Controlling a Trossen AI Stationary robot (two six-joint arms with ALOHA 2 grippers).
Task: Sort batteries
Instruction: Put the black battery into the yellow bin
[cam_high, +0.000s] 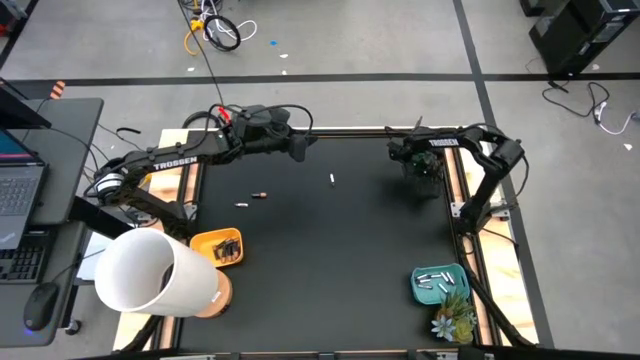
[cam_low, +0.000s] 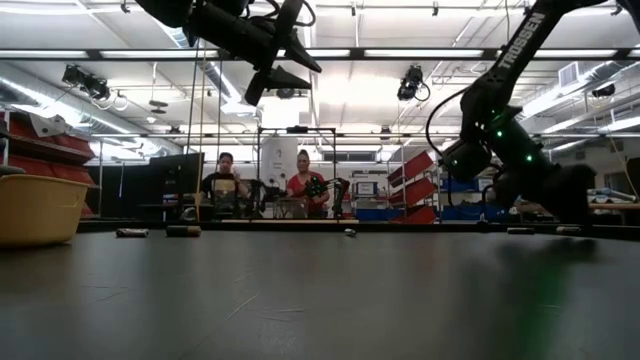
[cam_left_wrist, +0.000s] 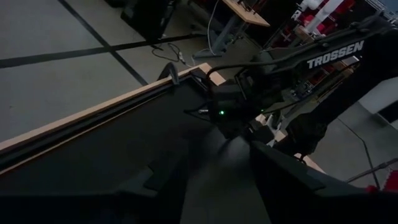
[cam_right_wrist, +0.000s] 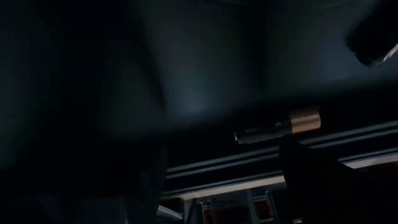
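While three batteries (cam_high: 259, 194) are left on the worktop (cam_high: 330, 260), sorting is judged unfinished. A copper-ended battery (cam_right_wrist: 278, 127) is seen just beside the released right claw (cam_high: 421, 170); the left claw (cam_high: 298, 147) is also released.

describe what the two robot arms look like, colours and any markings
Both arms are dark, near-black jointed links. The left arm carries white TROSSEN lettering, with red and black cables bundled near its wrist. The right arm bears the same white lettering and shows small green lights above its dark gripper.

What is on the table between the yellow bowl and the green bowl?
Nothing. In the high view, the black mat is bare between the yellow bowl and the green bowl.
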